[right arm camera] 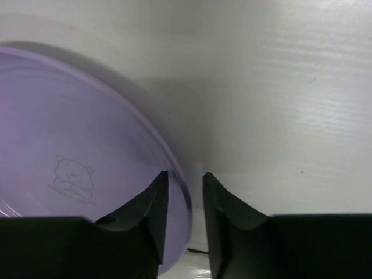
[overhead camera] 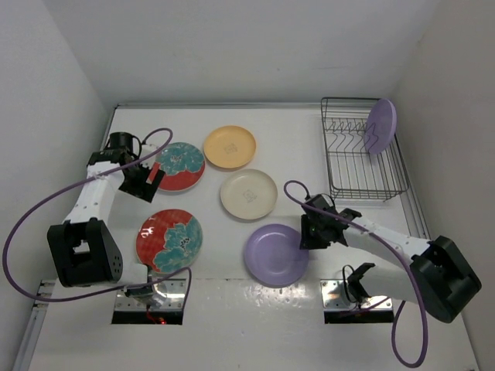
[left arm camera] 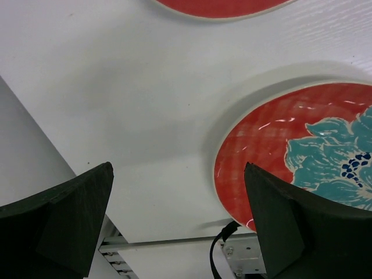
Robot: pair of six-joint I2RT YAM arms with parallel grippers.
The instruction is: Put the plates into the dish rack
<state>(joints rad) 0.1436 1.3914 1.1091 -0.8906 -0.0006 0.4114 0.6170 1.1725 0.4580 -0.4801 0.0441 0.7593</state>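
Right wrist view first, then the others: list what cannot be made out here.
Right wrist: whether the right gripper truly pinches the rim of the lilac plate running between its fingers; the left edge cuts off most of that plate.
Left wrist: the red floral plate is cut by the right edge, a second red plate by the top edge.
Top external: which slot of the dish rack holds the standing lilac plate; too small.

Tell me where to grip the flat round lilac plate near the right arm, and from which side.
Pinch the round lilac plate by its raised rim on the edge facing the right arm, coming in low from that side. It lies flat, so only that thin upturned lip gives fingers purchase. The right gripper straddles the rim there, one finger inside, one outside.
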